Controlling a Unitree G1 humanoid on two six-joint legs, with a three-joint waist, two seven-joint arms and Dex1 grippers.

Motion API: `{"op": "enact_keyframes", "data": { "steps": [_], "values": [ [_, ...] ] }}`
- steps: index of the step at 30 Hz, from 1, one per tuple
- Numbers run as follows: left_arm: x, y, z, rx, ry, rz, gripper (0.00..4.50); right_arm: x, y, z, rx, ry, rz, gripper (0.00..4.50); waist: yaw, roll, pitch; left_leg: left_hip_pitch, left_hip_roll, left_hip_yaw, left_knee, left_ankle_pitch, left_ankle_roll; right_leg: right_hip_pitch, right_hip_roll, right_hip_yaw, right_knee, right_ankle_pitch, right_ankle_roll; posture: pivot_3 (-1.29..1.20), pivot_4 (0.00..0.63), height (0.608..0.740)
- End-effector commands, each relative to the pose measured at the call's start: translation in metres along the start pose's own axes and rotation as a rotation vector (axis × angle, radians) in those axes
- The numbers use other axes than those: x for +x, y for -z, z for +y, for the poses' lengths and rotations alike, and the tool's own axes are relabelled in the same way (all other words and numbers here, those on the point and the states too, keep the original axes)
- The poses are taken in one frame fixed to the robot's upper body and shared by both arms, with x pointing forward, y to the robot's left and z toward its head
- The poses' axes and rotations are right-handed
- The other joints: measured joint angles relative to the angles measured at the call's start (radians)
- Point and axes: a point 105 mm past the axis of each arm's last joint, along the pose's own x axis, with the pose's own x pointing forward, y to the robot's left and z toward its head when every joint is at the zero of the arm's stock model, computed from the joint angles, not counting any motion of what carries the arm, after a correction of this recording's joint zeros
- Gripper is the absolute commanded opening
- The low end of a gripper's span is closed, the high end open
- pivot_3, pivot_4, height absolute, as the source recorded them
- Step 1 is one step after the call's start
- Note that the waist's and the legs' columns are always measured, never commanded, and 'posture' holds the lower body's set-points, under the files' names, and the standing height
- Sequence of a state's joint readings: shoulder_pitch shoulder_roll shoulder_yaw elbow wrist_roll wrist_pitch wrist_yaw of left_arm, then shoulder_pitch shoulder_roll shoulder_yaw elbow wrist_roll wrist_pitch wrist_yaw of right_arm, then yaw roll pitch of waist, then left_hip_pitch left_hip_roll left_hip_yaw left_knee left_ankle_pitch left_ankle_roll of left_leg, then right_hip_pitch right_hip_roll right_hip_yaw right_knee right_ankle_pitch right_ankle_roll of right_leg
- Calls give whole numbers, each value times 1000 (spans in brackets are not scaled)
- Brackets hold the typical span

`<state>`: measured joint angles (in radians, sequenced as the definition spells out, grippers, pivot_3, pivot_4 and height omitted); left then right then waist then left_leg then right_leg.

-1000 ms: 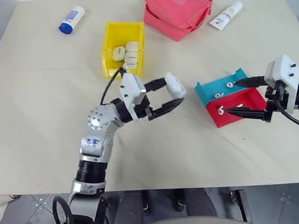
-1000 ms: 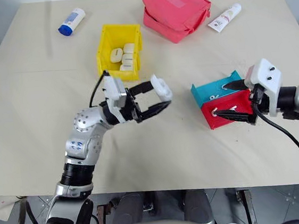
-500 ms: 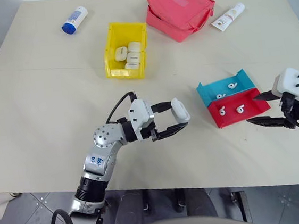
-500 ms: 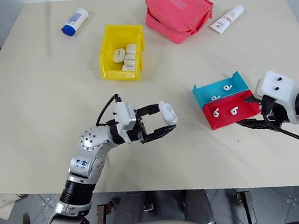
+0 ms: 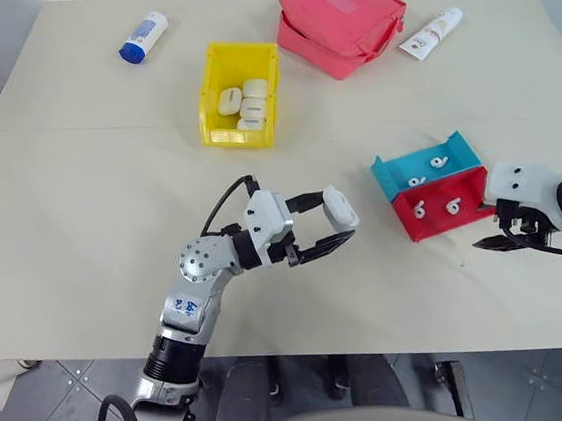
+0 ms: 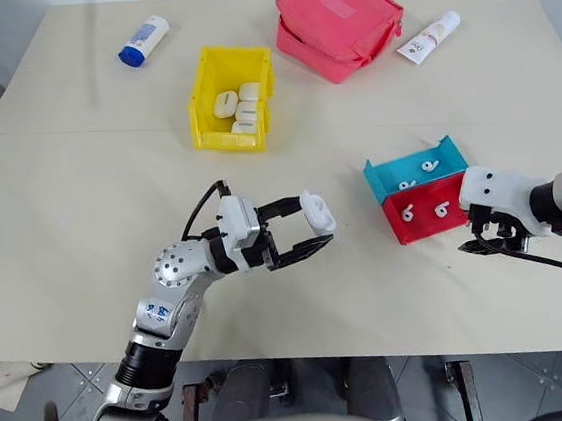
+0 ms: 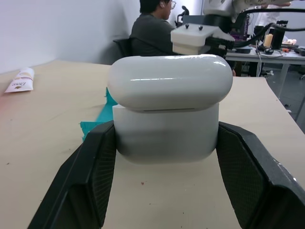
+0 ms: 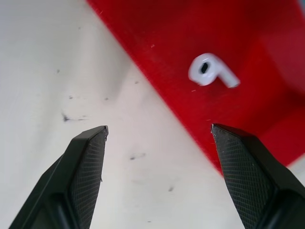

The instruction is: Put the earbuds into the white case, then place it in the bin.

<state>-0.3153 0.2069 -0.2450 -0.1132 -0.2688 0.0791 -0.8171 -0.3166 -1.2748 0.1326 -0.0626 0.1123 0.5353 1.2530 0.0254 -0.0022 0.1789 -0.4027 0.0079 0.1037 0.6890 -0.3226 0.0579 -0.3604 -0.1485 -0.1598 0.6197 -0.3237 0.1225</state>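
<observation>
White case (image 7: 167, 112) sits clamped in left pincer (image 5: 335, 227), lid open. Right pincer (image 8: 157, 138), fingers apart, hangs over the red tray (image 8: 200, 43) edge; earbud (image 8: 212, 70) just beyond. Risks: tip catches tray wall, bud skids.

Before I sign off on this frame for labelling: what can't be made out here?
- White case: left wrist view, the left end effector's fingers cover its sides; lid seems open, contents unseen.
- Bin: head views, its wall hides the lower part of the cases inside.
- Teal tray: left wrist view, mostly behind the case.
- Red tray: right wrist view, cut by the edges.
</observation>
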Motion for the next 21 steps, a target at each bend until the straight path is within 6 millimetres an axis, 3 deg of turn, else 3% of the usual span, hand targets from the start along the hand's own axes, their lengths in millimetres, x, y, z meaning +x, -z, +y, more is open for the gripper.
{"op": "enact_keyframes", "data": {
  "steps": [1,14,21],
  "values": [
    [3,-12,-4,38,0,-44,2774,1,-7,-2,33,-28,-24,3600,-1,0,0,0,0,0,0,0,0,0,0,0,0,0,0,0,150,740],
    [-2,-10,-8,34,-32,-32,2774,18,-17,-7,56,-92,-48,3600,-1,1,0,0,-1,-2,0,0,0,1,0,-1,0,0,0,0,150,740],
    [-3,-10,-9,35,-36,-28,2774,16,-28,-12,64,-81,-98,3600,0,1,0,0,-1,-2,1,0,0,1,0,-1,0,0,0,0,150,740]
  ]
}}
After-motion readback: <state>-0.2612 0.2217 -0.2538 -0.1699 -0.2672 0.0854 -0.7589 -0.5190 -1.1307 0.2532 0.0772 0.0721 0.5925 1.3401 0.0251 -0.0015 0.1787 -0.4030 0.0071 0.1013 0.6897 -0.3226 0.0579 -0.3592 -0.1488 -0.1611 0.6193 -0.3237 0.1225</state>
